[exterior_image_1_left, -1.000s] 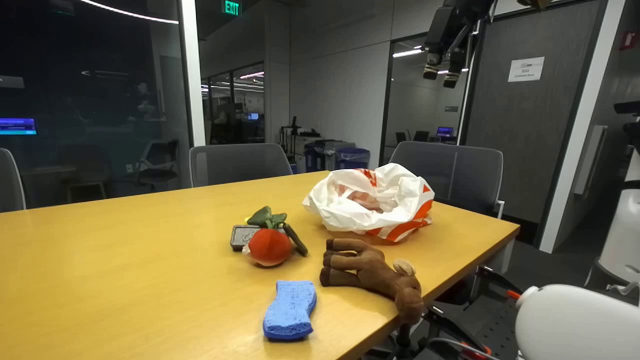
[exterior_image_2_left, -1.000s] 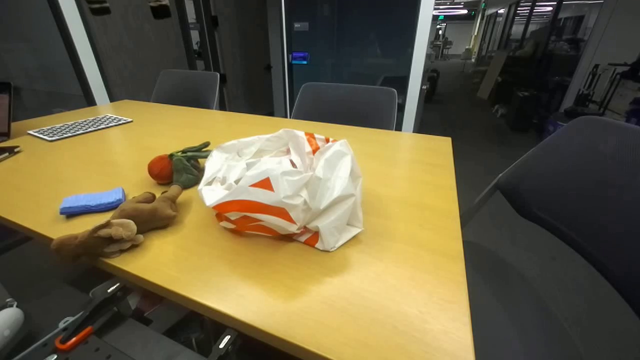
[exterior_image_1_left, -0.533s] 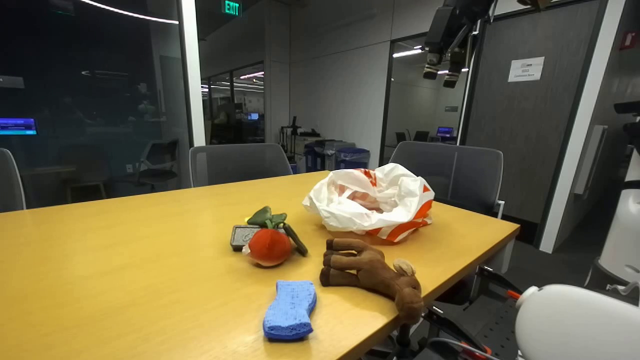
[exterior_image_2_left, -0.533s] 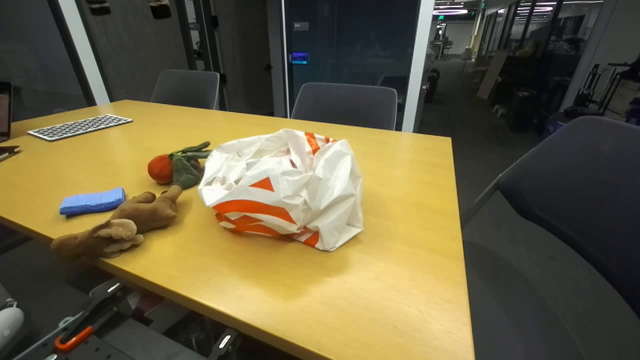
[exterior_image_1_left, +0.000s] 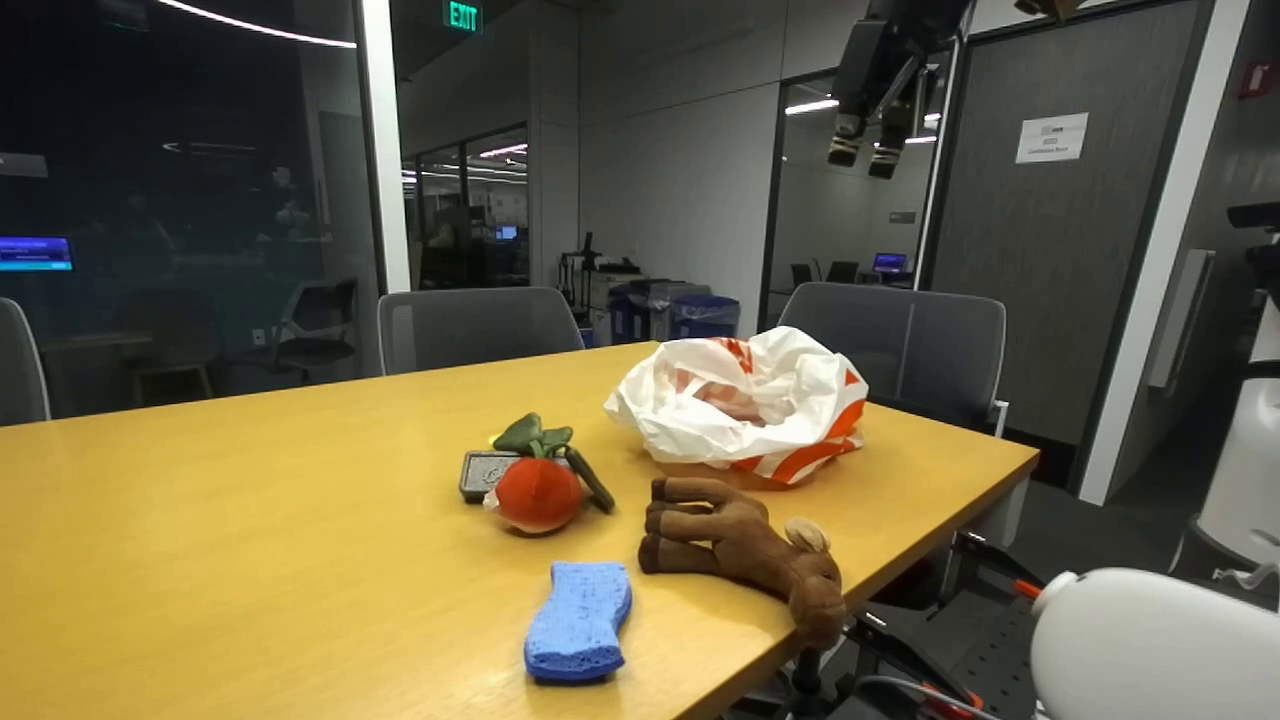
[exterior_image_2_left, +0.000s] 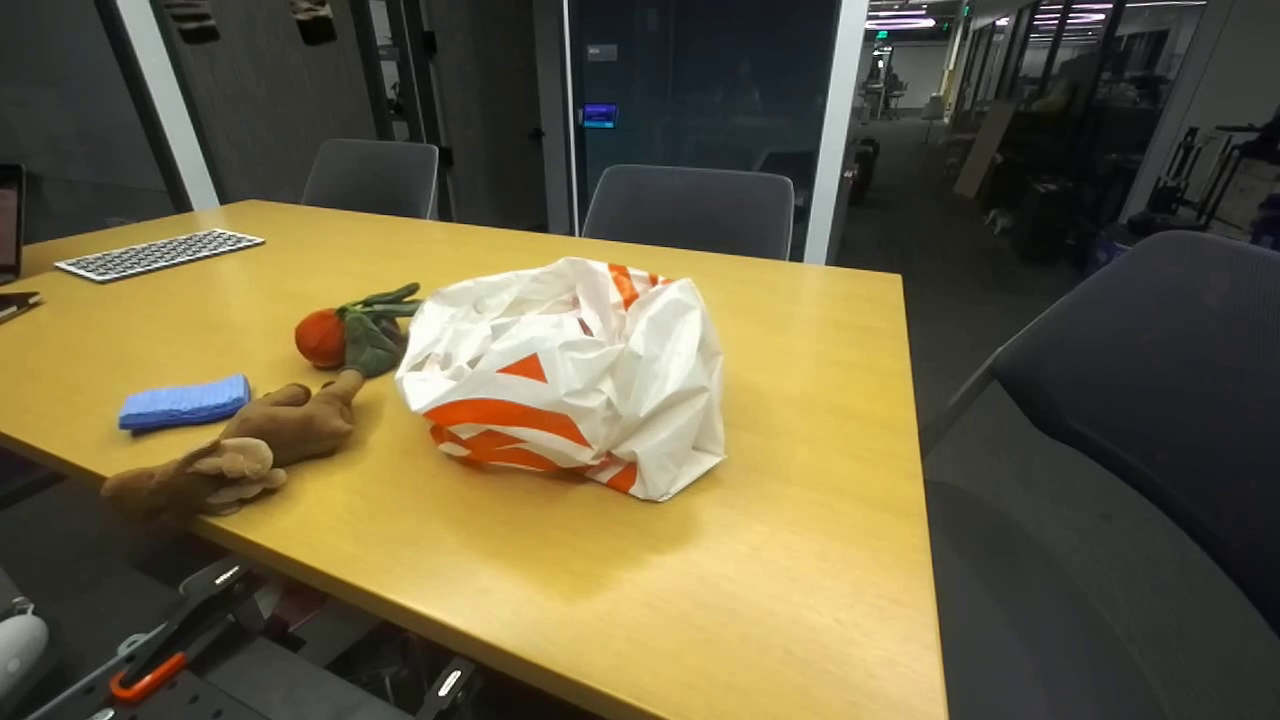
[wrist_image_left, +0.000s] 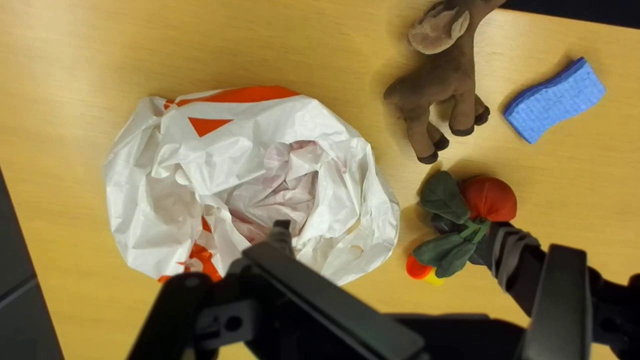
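Table (exterior_image_1_left: 280, 530): bag (wrist_image_left: 250, 190) gapes upward, lengthwise toward leafy plush (exterior_image_1_left: 540, 492).

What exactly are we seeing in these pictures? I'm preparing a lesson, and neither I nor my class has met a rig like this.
That is a robot's gripper: a mechanical hand with two fingers. Two exterior views look across the table from different places outside the robot; the wrist view comes from a camera on its wrist, looking down past those fingers.

On the table are a crumpled white-and-orange bag, a blue sponge, a brown stuffed animal with its head past the edge, and a round red toy with green leaves, partly hiding a dark box. An exterior view also shows a keyboard.

Nothing is held: the gripper hangs in the air, fingers apart.
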